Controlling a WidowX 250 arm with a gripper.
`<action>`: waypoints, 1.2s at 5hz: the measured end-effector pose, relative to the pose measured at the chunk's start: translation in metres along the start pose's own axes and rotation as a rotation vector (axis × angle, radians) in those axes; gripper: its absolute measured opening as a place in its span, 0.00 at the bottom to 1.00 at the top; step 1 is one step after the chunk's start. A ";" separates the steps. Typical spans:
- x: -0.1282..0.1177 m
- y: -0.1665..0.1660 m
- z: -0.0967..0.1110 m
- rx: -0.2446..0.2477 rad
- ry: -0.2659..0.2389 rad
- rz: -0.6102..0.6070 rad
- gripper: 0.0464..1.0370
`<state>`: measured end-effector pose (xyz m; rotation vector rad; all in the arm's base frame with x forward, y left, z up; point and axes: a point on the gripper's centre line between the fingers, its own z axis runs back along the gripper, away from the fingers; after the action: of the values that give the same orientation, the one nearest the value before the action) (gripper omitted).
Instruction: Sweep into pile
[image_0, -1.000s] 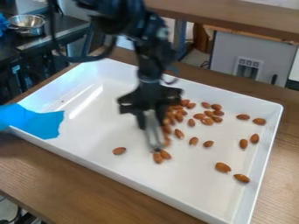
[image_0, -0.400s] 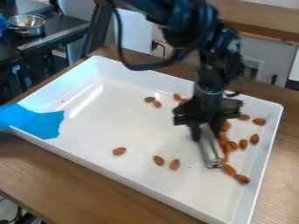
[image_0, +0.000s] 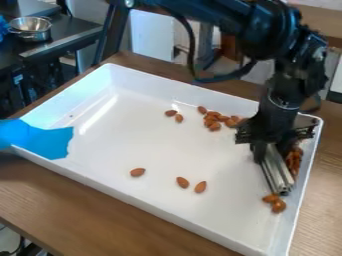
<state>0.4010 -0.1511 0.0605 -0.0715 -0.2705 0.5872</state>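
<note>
Low over the right side of the white tray (image_0: 167, 210), the black gripper (image_0: 272, 150) is shut on a silvery metal bar (image_0: 276, 170). The bar slants down, its lower end close to the tray floor. Brown almonds (image_0: 293, 161) are bunched between the bar and the tray's right wall, partly hidden by the gripper. A few almonds (image_0: 278, 206) lie just below the bar's tip. Behind and left of the gripper is a cluster of almonds (image_0: 214, 120), with two loose almonds (image_0: 175, 116) beside it. Three more almonds (image_0: 182, 182) lie apart toward the front.
A blue piece of cloth or paper (image_0: 40, 139) covers the tray's left corner. The tray's raised walls surround the almonds, and it stands on a brown wooden table (image_0: 93, 205). A metal bowl (image_0: 31, 28) sits on a dark counter at the upper left.
The gripper and bar have moved right across the tray, pushing almonds toward the right wall. The cluster at the back, partly hidden by the arm earlier, is now in view.
</note>
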 end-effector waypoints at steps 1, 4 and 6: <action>-0.001 0.001 0.003 0.003 0.008 0.005 0.33; 0.009 0.088 0.113 -0.167 -0.062 0.108 0.33; 0.011 0.164 0.090 0.063 -0.154 0.433 0.33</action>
<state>0.2968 -0.0101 0.1264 -0.0233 -0.3899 1.0333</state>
